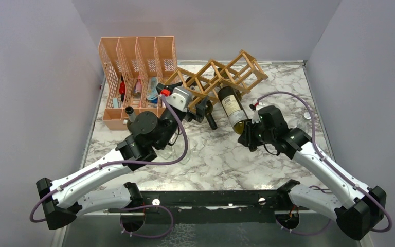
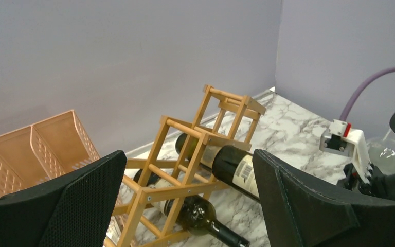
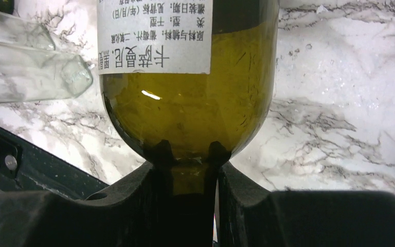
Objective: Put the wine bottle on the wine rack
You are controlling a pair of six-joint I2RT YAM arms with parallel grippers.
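Top cam overhead, wrist cams low; all share wine bottle [image 1: 231,108] [image 2: 236,170] [image 3: 190,113].

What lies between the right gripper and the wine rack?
The wine bottle: its neck meets the right gripper, and its base enters the rack. The top view shows it.

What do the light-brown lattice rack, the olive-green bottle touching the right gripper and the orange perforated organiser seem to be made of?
Light-brown lattice rack: apparently bare wood, pale unvarnished-looking square slats.
Olive-green bottle: glass, glossy and translucent, with a paper label.
Orange perforated organiser: probably moulded matte plastic, thin walls full of regular holes.
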